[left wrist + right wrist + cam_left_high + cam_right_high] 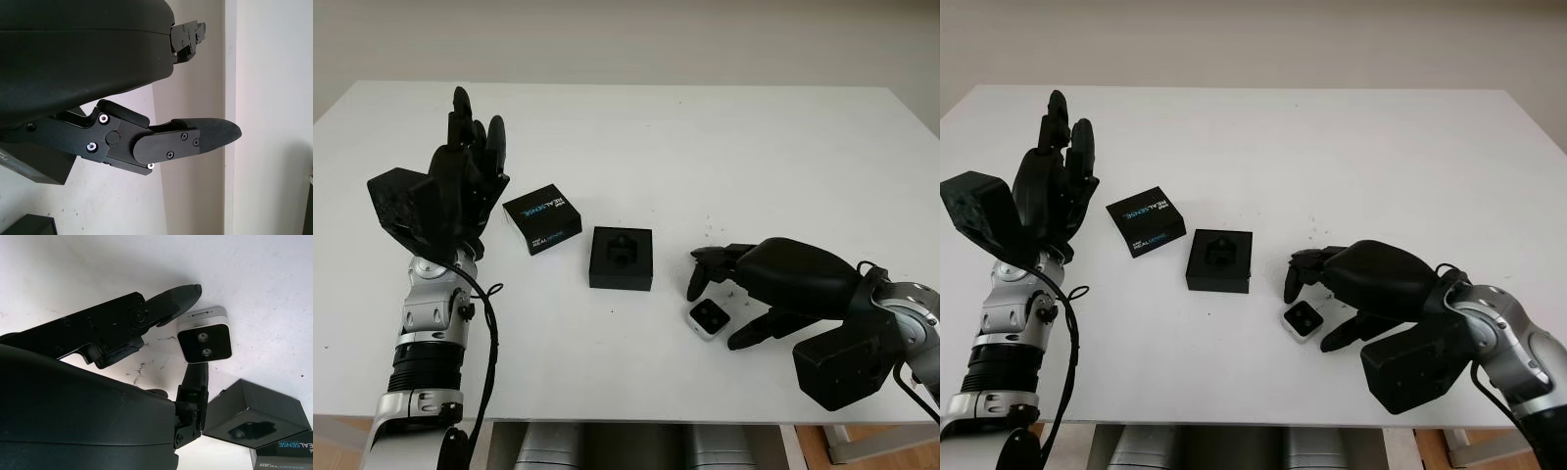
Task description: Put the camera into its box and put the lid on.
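- On the white table [724, 147], the small camera [709, 318] lies flat between the right hand's [744, 284] fingers, not yet clamped; the open box [622, 258] sits just beside it.
- Risk: closing fingertips could flick the low camera sideways.
- The left hand [460, 186] hangs open, raised near the lid [542, 218].
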Controlling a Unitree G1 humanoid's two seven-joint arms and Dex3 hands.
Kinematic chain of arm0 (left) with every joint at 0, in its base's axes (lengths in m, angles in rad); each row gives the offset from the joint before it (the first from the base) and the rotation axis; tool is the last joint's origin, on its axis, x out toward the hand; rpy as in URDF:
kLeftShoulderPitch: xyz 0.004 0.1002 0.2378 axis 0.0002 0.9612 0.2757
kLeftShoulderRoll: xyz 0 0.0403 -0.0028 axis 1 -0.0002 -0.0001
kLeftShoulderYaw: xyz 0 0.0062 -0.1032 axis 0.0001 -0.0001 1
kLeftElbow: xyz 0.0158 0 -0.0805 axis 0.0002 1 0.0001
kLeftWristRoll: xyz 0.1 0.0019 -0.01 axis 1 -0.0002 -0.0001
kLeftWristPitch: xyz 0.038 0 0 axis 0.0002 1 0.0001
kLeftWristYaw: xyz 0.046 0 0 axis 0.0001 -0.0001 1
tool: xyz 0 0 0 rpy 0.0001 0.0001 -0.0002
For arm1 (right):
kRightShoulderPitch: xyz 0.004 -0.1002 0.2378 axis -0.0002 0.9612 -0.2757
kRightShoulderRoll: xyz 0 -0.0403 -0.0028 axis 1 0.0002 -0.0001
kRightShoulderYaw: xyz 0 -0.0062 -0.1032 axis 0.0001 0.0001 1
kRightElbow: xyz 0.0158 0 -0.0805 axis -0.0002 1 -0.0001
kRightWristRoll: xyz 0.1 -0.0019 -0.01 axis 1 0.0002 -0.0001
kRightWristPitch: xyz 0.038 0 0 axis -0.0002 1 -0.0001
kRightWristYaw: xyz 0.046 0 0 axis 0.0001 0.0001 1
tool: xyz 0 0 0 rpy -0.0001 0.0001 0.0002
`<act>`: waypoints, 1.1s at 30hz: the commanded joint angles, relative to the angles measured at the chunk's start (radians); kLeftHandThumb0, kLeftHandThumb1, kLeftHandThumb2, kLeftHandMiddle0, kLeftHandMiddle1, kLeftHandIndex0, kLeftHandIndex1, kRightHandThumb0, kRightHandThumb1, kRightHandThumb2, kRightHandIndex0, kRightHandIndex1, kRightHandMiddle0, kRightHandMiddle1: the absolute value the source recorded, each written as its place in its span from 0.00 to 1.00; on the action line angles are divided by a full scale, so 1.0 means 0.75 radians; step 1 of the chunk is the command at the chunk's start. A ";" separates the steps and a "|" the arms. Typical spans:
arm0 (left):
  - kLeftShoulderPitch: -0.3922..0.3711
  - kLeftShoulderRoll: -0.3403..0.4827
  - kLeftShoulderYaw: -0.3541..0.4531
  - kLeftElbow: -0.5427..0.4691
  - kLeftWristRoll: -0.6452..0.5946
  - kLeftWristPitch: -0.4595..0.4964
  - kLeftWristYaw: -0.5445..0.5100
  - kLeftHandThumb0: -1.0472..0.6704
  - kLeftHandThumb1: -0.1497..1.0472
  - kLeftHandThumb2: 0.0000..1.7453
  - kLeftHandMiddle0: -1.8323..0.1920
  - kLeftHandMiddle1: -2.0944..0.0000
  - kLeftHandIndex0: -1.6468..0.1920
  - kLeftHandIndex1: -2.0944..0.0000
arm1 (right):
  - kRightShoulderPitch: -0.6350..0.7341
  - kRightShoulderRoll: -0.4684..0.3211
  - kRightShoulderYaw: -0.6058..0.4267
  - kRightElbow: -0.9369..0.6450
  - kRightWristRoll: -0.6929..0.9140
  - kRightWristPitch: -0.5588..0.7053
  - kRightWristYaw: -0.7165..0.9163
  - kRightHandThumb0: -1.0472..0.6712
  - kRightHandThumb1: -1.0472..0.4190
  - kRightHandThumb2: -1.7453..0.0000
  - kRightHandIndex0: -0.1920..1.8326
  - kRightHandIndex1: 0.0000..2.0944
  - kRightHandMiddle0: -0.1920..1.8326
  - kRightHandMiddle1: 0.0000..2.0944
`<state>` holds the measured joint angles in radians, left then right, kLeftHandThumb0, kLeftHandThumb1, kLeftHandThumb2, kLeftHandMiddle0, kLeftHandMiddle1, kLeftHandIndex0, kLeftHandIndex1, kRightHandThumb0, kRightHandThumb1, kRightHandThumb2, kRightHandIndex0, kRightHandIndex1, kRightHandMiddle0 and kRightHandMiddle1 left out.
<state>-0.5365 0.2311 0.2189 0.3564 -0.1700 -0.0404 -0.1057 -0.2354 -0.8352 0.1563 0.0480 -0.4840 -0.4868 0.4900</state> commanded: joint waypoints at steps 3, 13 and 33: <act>0.015 -0.005 -0.009 -0.029 0.007 0.008 0.002 0.22 1.00 0.32 1.00 1.00 1.00 1.00 | 0.000 0.010 0.006 0.012 0.020 -0.003 0.010 0.33 0.09 0.97 0.23 0.03 0.16 0.61; 0.015 -0.009 -0.008 -0.024 0.006 0.002 0.001 0.22 1.00 0.32 1.00 1.00 1.00 1.00 | -0.005 0.009 0.018 0.020 0.028 -0.002 0.025 0.34 0.08 0.97 0.23 0.03 0.19 0.62; 0.015 -0.010 -0.009 -0.022 0.005 0.012 0.000 0.24 1.00 0.26 1.00 1.00 1.00 1.00 | 0.006 0.071 0.012 0.147 0.066 -0.114 -0.094 0.37 0.03 0.96 0.29 0.05 0.29 0.72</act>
<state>-0.5296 0.2233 0.2148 0.3535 -0.1698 -0.0347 -0.1060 -0.2368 -0.7931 0.1615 0.1530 -0.4462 -0.5670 0.4188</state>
